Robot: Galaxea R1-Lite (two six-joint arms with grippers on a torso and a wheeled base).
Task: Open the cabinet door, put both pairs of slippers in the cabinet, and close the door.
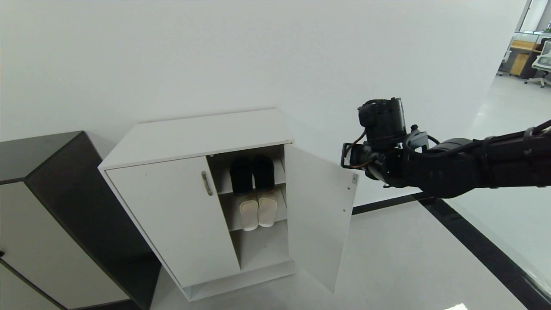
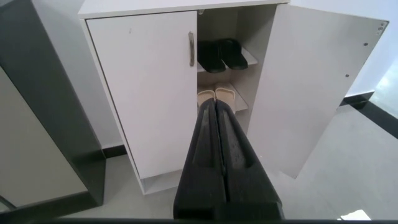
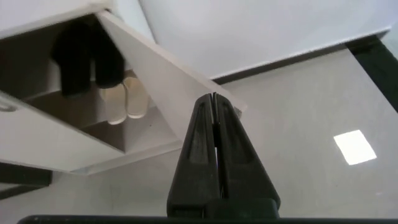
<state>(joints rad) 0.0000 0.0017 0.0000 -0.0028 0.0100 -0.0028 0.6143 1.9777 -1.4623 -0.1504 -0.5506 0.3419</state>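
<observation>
Head frame, right side: the right arm (image 1: 473, 165) is built of thick, rounded, matte black segments. Black cables are strapped along its forearm, and a black cable loop (image 1: 415, 137) is noted at the wrist. A boxy black housing (image 1: 383, 120) is mounted above the wrist, with reddish-brown wires and a thin black bracket (image 1: 345, 156) seen below it.

The left gripper (image 2: 216, 102) is formed of two black tapered fingers (image 2: 202, 143) parted only by a fine seam. The right gripper (image 3: 214, 99) is given the same black wedge form, with faintly glossy flanks.
</observation>
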